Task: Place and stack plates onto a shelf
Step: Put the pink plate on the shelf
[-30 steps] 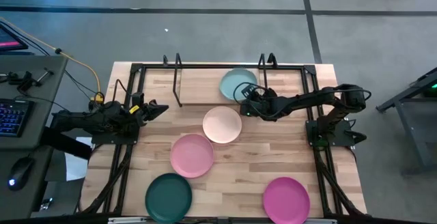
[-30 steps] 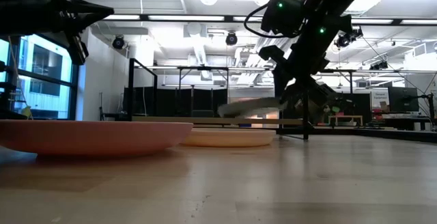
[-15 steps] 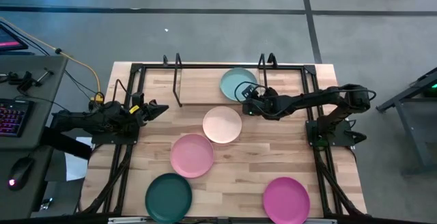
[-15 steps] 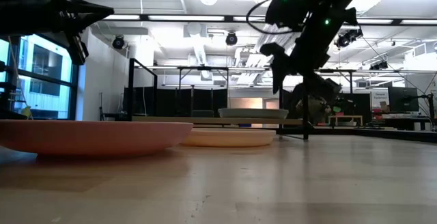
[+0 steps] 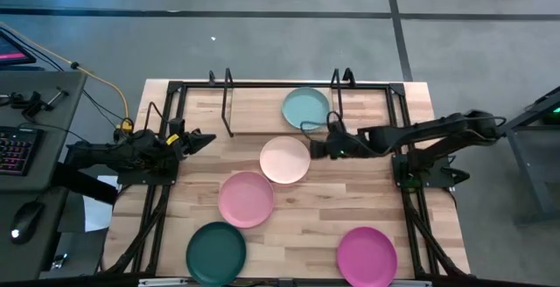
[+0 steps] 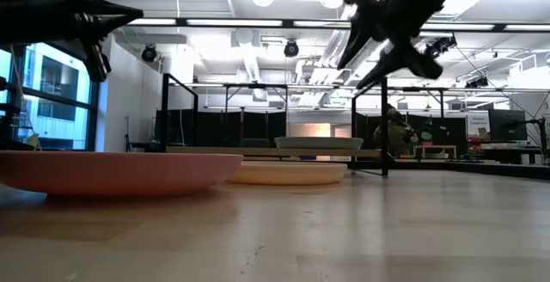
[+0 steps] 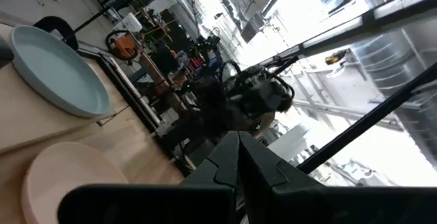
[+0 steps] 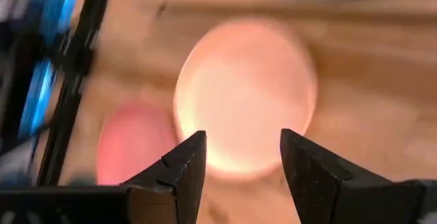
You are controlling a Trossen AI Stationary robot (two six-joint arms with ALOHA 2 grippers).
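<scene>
The pale teal plate lies level on the shelf at the far edge, by its right looped end. On the table lie the cream plate, light pink plate, dark green plate and magenta plate. My right gripper hovers open just right of the cream plate, near side of the teal one; its wrist view shows the cream plate beyond the spread fingers. My left gripper waits shut at the left side, above the table.
A larger black tubular frame runs round the table's far and side edges. A desk with a keyboard stands left of the table. Bare wood lies between the cream plate and the magenta plate.
My right gripper has opened and let go of the teal plate, which has dropped from a tilt to lie level on the shelf. The gripper has then risen and drawn back toward the table's right and near side.
</scene>
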